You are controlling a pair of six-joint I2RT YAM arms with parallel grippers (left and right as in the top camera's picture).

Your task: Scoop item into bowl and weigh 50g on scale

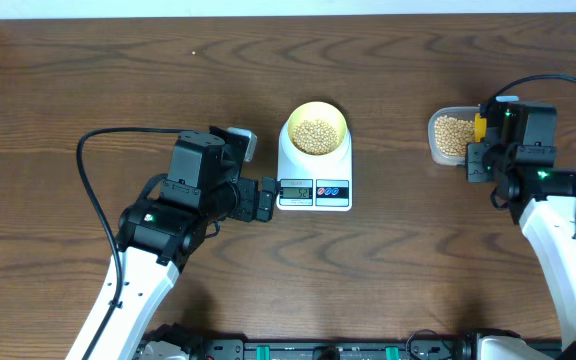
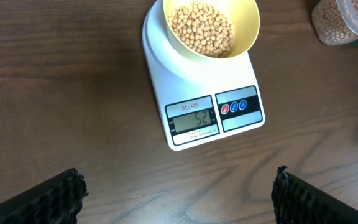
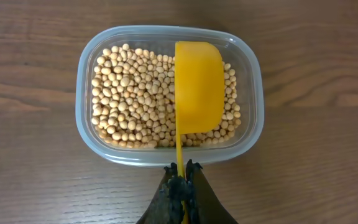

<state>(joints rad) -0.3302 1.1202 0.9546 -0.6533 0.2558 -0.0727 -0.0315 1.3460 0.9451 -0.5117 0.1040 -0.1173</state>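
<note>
Because the beans [image 3: 129, 93] look hard and prone to roll, the right pincer [image 3: 182, 173] pinches the stiff scoop [image 3: 199, 87] by its thin handle; the left pincer [image 2: 178, 182] stands spread.

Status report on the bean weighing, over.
Left gripper open, empty, facing scale. Right gripper shut on scoop, over tub. Bowl of beans on scale, display reads 52. Nothing in the way.
</note>
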